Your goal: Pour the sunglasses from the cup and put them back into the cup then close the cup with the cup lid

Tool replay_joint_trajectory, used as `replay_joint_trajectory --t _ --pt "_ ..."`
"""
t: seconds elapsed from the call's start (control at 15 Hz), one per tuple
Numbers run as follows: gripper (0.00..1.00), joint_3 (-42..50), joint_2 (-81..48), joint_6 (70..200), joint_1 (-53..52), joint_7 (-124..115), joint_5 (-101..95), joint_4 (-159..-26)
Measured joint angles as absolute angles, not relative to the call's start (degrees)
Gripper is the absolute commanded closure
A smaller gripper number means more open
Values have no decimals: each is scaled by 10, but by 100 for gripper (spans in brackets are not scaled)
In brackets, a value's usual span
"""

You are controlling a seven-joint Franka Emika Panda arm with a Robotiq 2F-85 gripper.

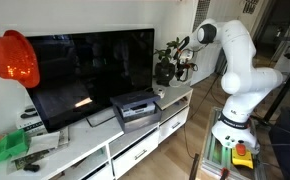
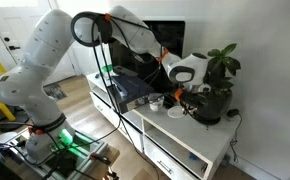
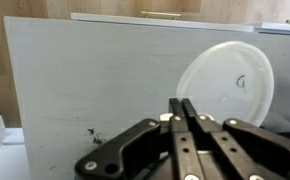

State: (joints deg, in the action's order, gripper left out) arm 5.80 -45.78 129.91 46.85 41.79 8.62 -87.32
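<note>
A long white surface (image 1: 135, 155) runs along the wall with a big dark television (image 1: 90, 65) on it. The white arm (image 1: 240, 60) reaches from the right over its right-hand end, near a potted plant (image 2: 220, 70). In the wrist view the end effector (image 3: 182, 105) hangs low over the surface, fingers pressed together on the near edge of the round white cup lid (image 3: 230, 85).
</note>
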Motion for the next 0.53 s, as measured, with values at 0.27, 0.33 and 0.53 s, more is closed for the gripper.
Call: replay_joint_trajectory --t 0.27,0.33,0.53 --pt "99 30 -366 1293 468 491 90 -956" --pt "99 21 -349 1293 467 503 93 -973" --pt "99 1 -317 1293 454 531 112 -1011"
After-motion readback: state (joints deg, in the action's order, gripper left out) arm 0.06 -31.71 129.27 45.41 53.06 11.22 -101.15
